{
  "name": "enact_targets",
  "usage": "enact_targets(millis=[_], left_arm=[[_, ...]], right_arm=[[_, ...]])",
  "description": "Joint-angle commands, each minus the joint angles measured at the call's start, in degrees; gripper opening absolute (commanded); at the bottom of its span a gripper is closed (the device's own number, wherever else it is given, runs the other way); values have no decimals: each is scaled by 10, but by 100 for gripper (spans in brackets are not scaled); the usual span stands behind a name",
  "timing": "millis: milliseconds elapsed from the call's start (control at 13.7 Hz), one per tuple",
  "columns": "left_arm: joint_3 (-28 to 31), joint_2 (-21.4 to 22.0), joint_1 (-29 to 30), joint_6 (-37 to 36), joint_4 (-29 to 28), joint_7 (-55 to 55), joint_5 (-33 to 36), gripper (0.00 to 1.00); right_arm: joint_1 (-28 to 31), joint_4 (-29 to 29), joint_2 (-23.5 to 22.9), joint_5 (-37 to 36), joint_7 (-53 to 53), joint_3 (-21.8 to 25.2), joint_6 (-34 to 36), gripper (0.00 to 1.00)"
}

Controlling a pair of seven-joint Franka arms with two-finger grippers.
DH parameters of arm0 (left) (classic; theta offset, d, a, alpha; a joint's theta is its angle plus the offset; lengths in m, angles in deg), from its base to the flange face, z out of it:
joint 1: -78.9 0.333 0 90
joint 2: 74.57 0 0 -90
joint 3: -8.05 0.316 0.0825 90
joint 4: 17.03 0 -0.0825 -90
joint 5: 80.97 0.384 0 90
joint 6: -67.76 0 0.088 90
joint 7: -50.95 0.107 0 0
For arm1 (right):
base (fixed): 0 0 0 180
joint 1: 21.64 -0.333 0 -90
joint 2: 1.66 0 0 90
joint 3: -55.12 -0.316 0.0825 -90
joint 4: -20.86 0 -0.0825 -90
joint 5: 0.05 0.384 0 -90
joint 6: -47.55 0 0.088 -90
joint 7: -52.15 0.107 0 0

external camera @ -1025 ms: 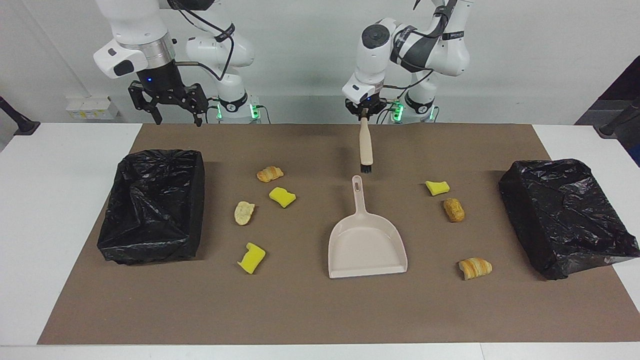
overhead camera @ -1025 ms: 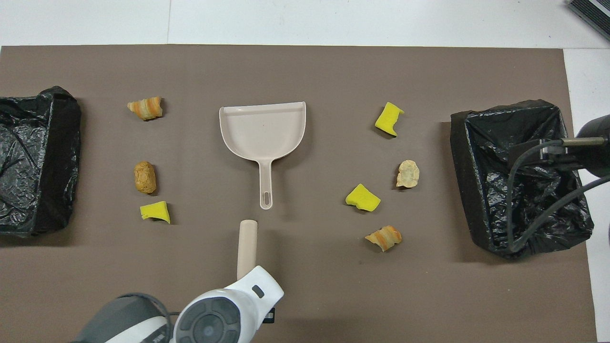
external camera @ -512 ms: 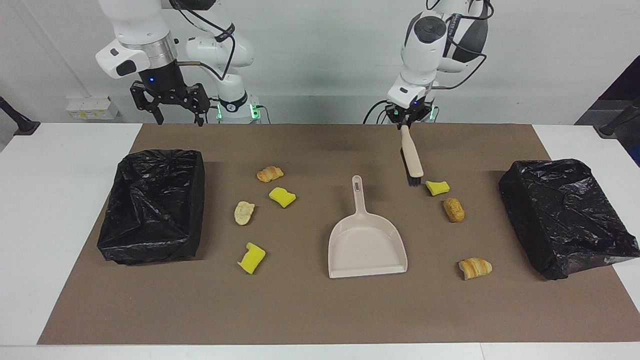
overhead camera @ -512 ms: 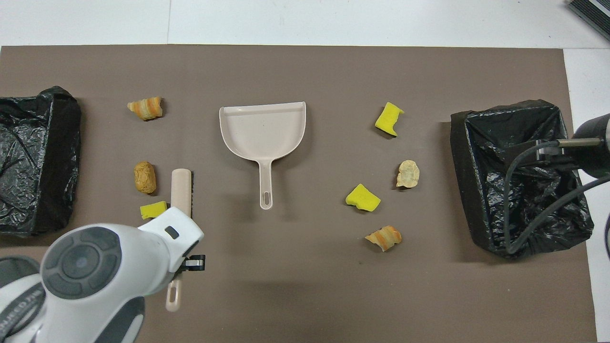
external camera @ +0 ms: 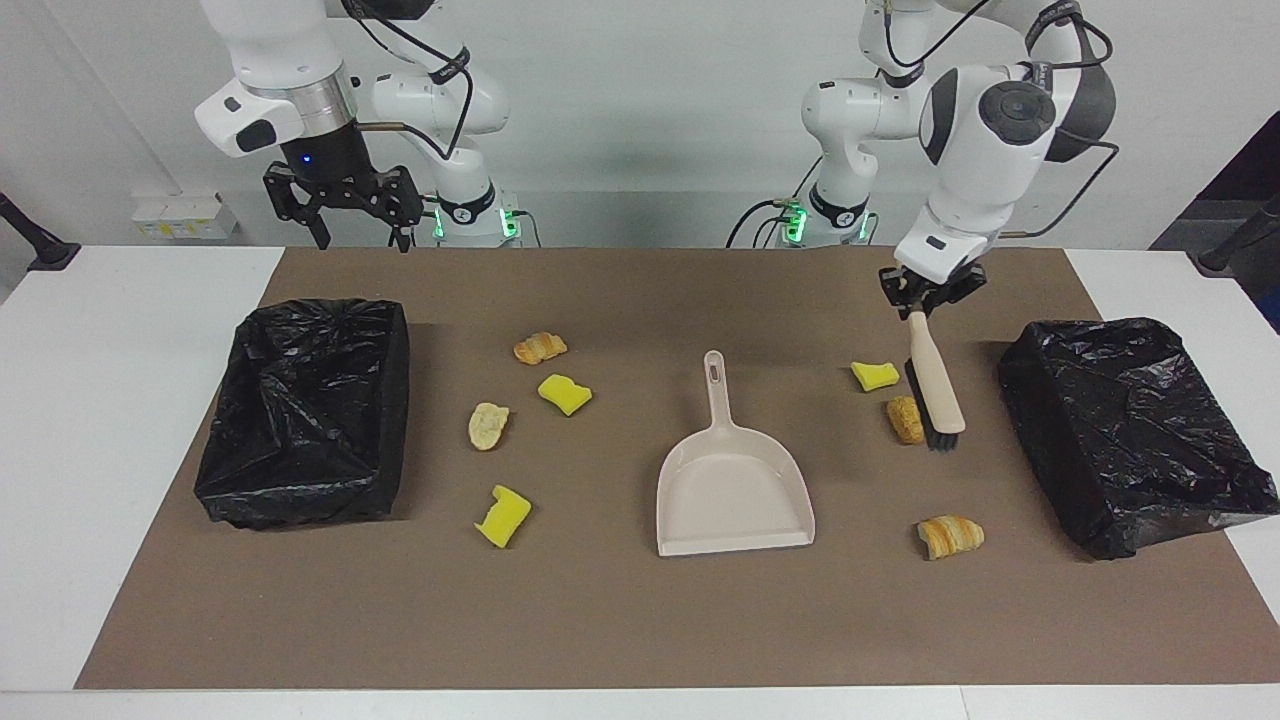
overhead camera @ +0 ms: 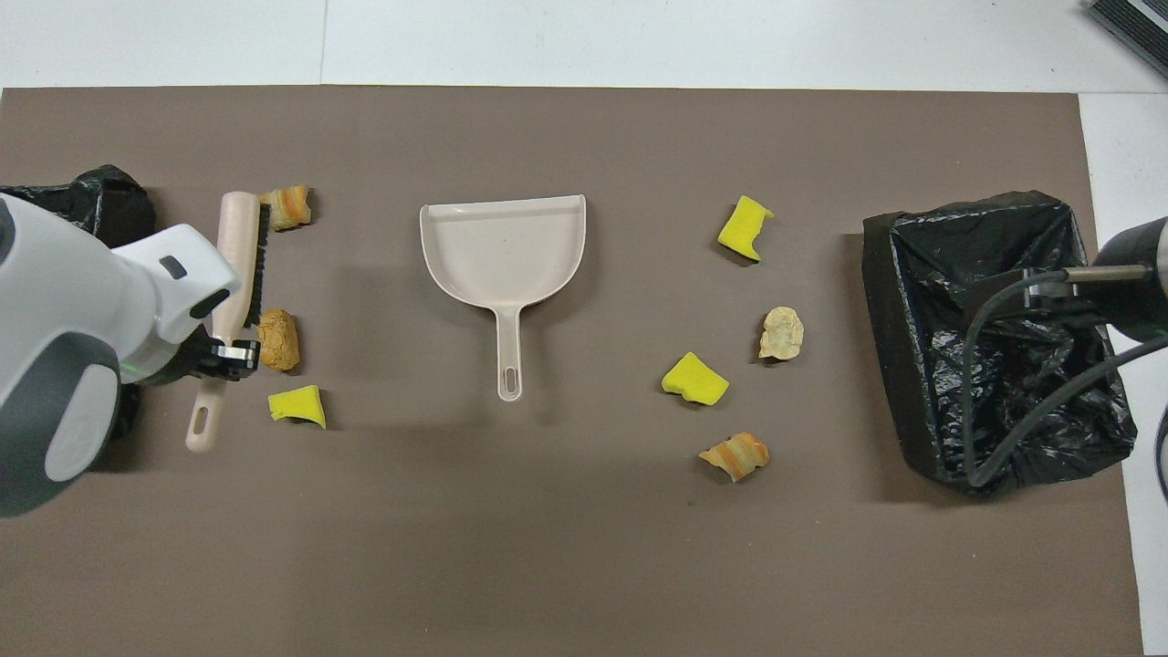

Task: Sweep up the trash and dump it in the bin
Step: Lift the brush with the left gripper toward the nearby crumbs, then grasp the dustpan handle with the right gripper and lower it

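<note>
A: Gripping the brush (external camera: pixel 936 385) handle, left gripper (external camera: pixel 917 297) angles bristles beside a pastry (external camera: pixel 905 419).
B: Right gripper (external camera: pixel 350 208)?
A: Fingers spread, raised by the bin (external camera: pixel 310 410). Trash (external camera: pixel 565 393) lies scattered around the dustpan (external camera: pixel 733 485).

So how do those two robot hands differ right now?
The left gripper is shut on a beige brush, slanted down beside a brown pastry; the right gripper is open and holds nothing. The left hangs over the trash near one black bin; the right waits above the table's edge near the other black bin. Both point downward.
</note>
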Motion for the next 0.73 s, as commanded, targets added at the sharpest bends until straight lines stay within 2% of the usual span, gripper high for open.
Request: enact_targets(millis=[0,220,366,512,659], left_arm=[[-7,-70,59,-13,93,82,19,0],[-8,-157,73,12,142,134,81,0],[-8,-208,75,48,168,184,100,0],[-8,-231,78,74,170,221,101,0],[-8,-233,77,87,157,273,99,0]], right_arm=[[4,-14,10,8,-15,-1,-10,100],[1,-16,2,5,-15,-3,-12,100],[-30,-18,-33,6,1,-4,-46,100],[-88,-13,-70,-5,81,-4,-95,100],[-130,-12,-106,-6,127,-4,-141,100]])
